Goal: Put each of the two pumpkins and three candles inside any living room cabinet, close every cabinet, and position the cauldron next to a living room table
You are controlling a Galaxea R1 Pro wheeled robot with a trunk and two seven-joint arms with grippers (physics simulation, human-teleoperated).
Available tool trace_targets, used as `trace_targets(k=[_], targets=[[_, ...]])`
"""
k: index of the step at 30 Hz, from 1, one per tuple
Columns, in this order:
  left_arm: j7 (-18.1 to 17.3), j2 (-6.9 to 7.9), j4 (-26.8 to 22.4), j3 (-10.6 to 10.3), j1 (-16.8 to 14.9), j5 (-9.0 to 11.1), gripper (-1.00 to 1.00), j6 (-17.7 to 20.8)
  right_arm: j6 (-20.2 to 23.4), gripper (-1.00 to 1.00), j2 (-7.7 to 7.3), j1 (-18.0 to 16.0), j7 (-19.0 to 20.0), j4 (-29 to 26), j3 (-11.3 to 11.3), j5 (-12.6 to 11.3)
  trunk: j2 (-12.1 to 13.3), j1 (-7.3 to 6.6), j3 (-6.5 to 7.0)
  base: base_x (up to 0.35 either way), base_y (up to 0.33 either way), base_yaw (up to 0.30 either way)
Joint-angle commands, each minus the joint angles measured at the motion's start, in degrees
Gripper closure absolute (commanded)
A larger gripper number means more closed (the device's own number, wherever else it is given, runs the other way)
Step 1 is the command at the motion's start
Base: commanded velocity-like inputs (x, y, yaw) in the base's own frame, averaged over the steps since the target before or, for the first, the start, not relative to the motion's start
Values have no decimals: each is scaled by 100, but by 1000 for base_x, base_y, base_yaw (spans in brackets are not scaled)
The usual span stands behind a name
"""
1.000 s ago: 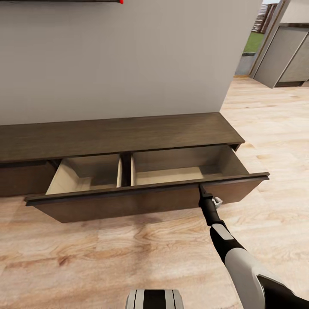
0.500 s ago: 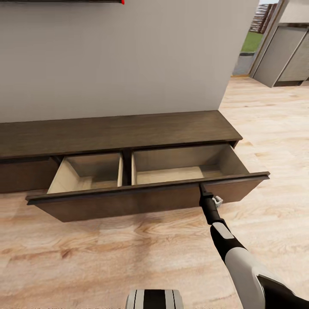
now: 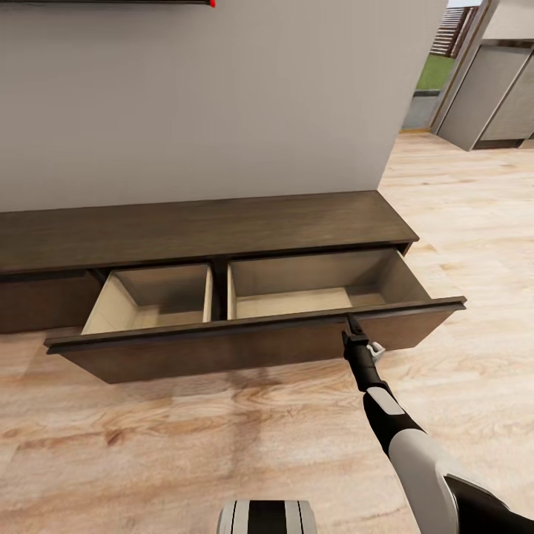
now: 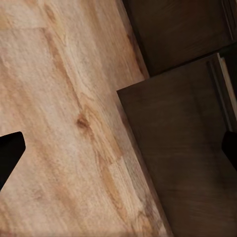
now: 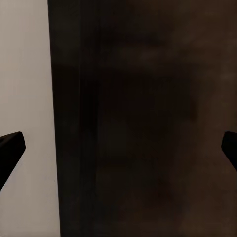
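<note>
- Overhead, from the head view: the cabinet [image 3: 208,230] runs long along the wall, its long axis left to right. Its drawer front [image 3: 245,348] is pulled out toward the robot, baring two pale compartments.
- Left compartment [image 3: 152,300] and right compartment [image 3: 311,285]: both bare, no pumpkin, no candle in either.
- Right gripper [image 3: 354,331] sits at the drawer front's top edge, toward its right end, just below the right compartment. The dark panel lies directly ahead of the fingers, the compartment beyond it. Whether the fingers touch the edge I cannot tell.
- Left wrist view: left gripper [image 4: 118,148] has its fingertips at the two frame sides, spread wide, nothing between them. Beyond lie the wood floor [image 4: 59,98] and the dark drawer front, seen along a corner.
- Right wrist view: right gripper again spread wide, holding nothing; a dark panel close ahead, pale wall [image 5: 24,74] beside it.
- Judgement: right arm is nearer the drawer; no pumpkins or candles visible to load.
</note>
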Motion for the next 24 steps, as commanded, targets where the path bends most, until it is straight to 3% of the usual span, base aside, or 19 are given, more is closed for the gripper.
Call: trace_targets(k=[1,12,17,19,24], targets=[[-8,-2,-3,5,0,8,-100,26,40,-100,3,-3,19,3,0,-54,-1,-1,-3,0,0,0],[9,-26,-2,-32,0,3,-100,1,-235,-100,0,47,7,3,-2,-9,-1,-1,-3,-112,0,0],[16,-23,-9,-117,0,9,-100,-92,-320,-100,-12,217,3,-3,2,285,-1,-1,-3,-87,0,0],[15,-14,-16,-312,0,-81,-100,-131,-294,-100,-27,321,-2,-6,2,559,-1,-1,-3,-28,0,0],[27,-10,-27,-454,-12,-166,-100,-152,-291,-100,-26,578,-6,-157,33,757,0,-3,19,-11,0,0]])
